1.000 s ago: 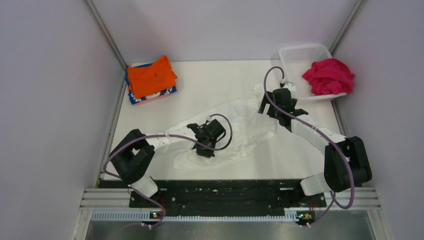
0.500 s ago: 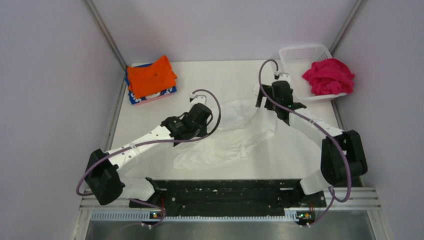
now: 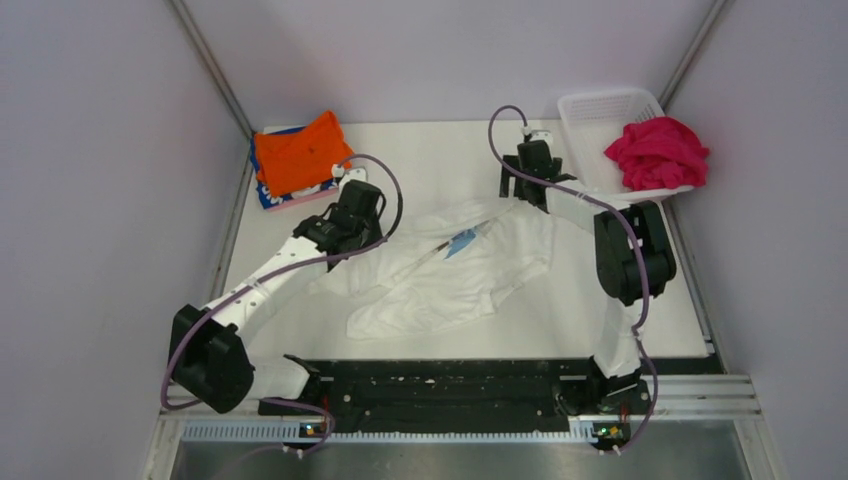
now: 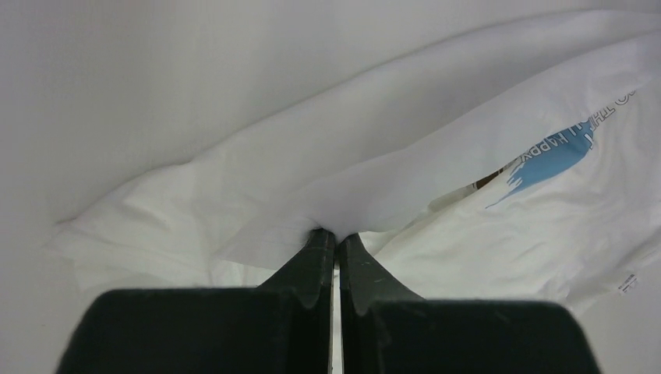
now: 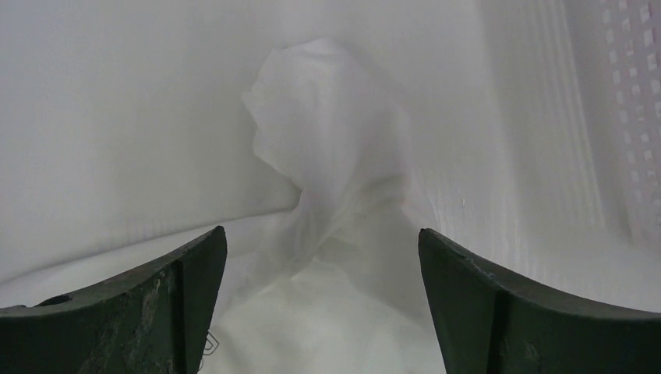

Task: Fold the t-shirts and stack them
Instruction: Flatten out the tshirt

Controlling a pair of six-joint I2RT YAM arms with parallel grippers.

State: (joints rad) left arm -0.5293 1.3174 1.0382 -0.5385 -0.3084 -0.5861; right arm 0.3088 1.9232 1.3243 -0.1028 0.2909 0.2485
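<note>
A white t-shirt (image 3: 470,275) lies crumpled mid-table, with a strip of its blue print (image 3: 461,241) showing. My left gripper (image 3: 352,232) (image 4: 337,238) is shut on a fold of this shirt (image 4: 405,179) at its left side, and the cloth is drawn taut from the fingertips. My right gripper (image 3: 522,185) (image 5: 322,257) stands open at the shirt's far right corner. A raised peak of white cloth (image 5: 327,132) sits between and ahead of its fingers, untouched. An orange t-shirt (image 3: 300,152) lies folded on a blue-patterned one (image 3: 272,196) at the back left. A magenta-pink t-shirt (image 3: 657,152) is bunched in the basket.
The white mesh basket (image 3: 600,105) stands at the back right corner, close beside my right gripper, and its wall (image 5: 623,117) shows in the right wrist view. Grey walls enclose the table on three sides. Both arm bases sit on the black rail at the near edge.
My left arm swung back and left with the shirt fold in its grip, uncovering the blue print. My right gripper moved toward the back to the shirt's far corner, staying open.
</note>
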